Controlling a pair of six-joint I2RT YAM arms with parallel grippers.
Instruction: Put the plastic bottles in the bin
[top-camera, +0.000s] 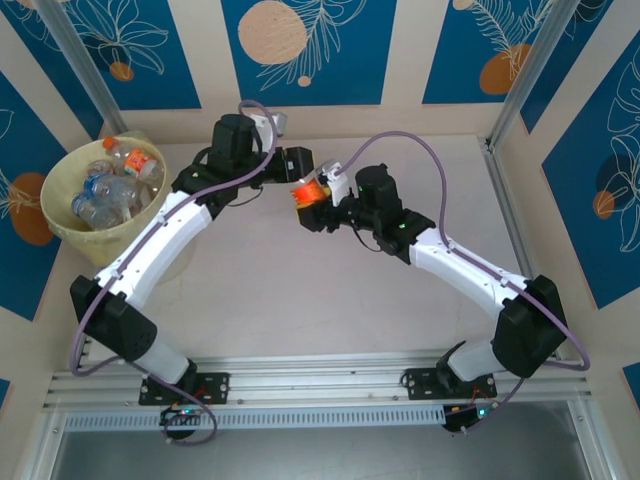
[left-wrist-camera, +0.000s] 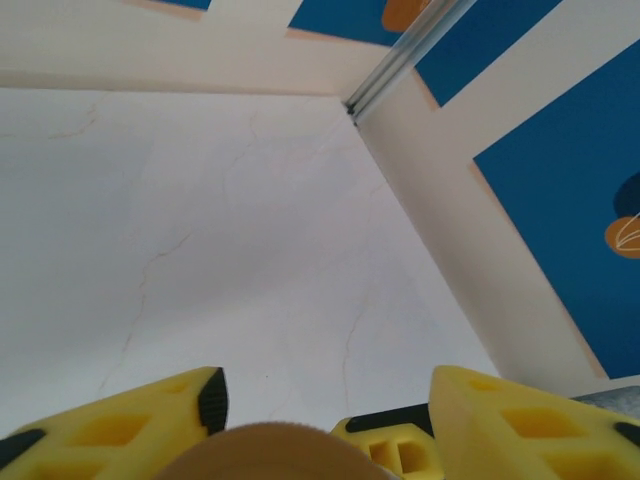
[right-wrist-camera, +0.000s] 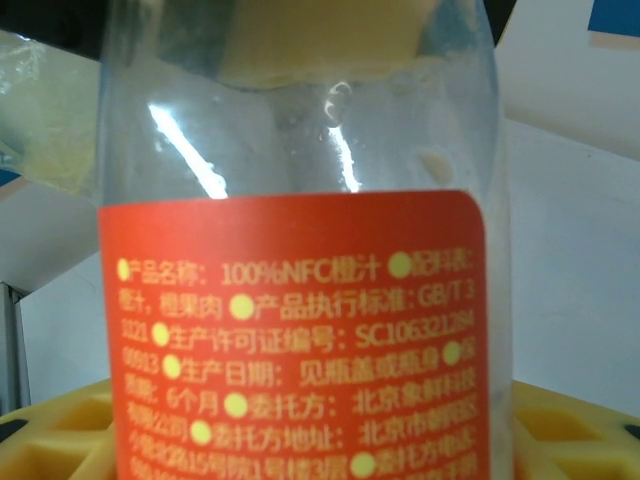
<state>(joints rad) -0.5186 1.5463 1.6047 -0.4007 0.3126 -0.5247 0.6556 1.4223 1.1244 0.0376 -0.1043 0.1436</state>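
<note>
One clear plastic bottle w/ an orange-red label sat clamped in the R gripper, held up off the worktop around its middle, toward the far edge. Close up, the bottle wall was thin, glossy & see-through, w/ white glare streaks, a round body & a pale speck on one side. The label was a smooth wrap w/ rounded top corners, white print & yellow-green dots btwn entries. Readable bits: "100%NFC", "GB/T", "6个月", "北京"; the rest was small Chinese print, cut off at the bottom. R's yellow fingers, moulded w/ diamond-shaped pockets, pressed in on both sides of it. The L gripper met the same bottle from the far-left side. Its wrist cam showed yellow fingers apart w/ a rounded tan shape btwn them, but I can't tell if they gripped it or only stood around it. The worktop looked matte off-white w/ faint hairline veins. Several more bottles, clear w/ orange, blue & white bits, lay heaped in the bin, a round pale-yellow translucent tub w/ a rolled rim. It stood at the worktop's far left corner, well apart from the held one.
</note>
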